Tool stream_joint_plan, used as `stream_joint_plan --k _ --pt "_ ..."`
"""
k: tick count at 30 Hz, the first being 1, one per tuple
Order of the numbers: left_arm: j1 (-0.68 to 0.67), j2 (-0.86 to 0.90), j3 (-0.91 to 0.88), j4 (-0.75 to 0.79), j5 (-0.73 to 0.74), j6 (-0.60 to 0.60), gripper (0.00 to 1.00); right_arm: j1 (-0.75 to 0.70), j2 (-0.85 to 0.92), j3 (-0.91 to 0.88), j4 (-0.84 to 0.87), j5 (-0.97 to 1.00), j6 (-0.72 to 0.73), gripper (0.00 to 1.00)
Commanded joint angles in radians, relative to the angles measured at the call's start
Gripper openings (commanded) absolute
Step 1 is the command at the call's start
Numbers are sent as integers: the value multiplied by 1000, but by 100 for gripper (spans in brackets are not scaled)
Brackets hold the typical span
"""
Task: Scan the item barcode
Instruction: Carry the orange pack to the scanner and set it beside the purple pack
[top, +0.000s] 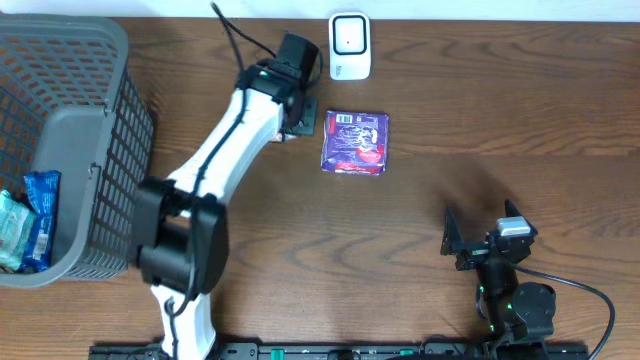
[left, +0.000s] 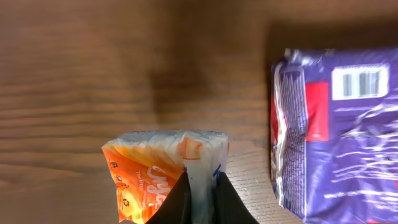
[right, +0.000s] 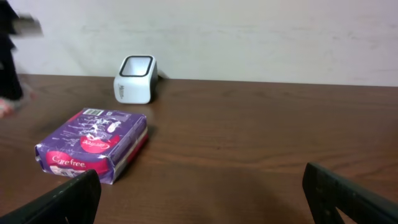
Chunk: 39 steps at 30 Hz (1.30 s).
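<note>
far to the left of the scanner (top: 349, 45), in the overhead view, a grey basket (top: 118, 130) holding a few packets is seen. just left of the scanner and slightly nearer the robot, the left gripper (left: 200, 180) is closed on an orange-and-white packet (left: 163, 165), which is pinched by its lower edge. the packet appears to be held clear of the surface (top: 520, 110). its broad side is spread across the jaws, and no barcode can be made out on the face shown. directly below the scanner, close beside the held packet, a purple pack (top: 355, 142) is laid flat with its barcode end turned toward the scanner. well to the right of the scanner and far toward the robot, the right gripper (right: 202, 190) is seen wide open and empty. the left arm is judged much the nearer. the scanner is judged to lie up and right of the held packet, so its coded face would have to be turned that way.
</note>
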Motion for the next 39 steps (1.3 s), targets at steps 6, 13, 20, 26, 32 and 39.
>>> stream_joint_plan --k 6,13,20,26,32,39 --pt "-45 53 10 -3 34 -6 48 -9 -1 -3 -3 6 13 99" --pt "-36 -23 37 -2 17 -4 62 -9 -1 -3 -3 6 13 99" --pt "43 -219 113 23 -118 -2 63 -9 -1 -3 -3 6 13 99" --pt "234 -402 113 99 -338 -2 70 -9 -1 -3 -3 6 13 99" --pt "529 -436 112 53 -433 -2 70 -9 -1 -3 -3 6 13 99" --pt "784 -371 105 -154 -435 -9 71 -9 -1 -3 -3 6 13 99"
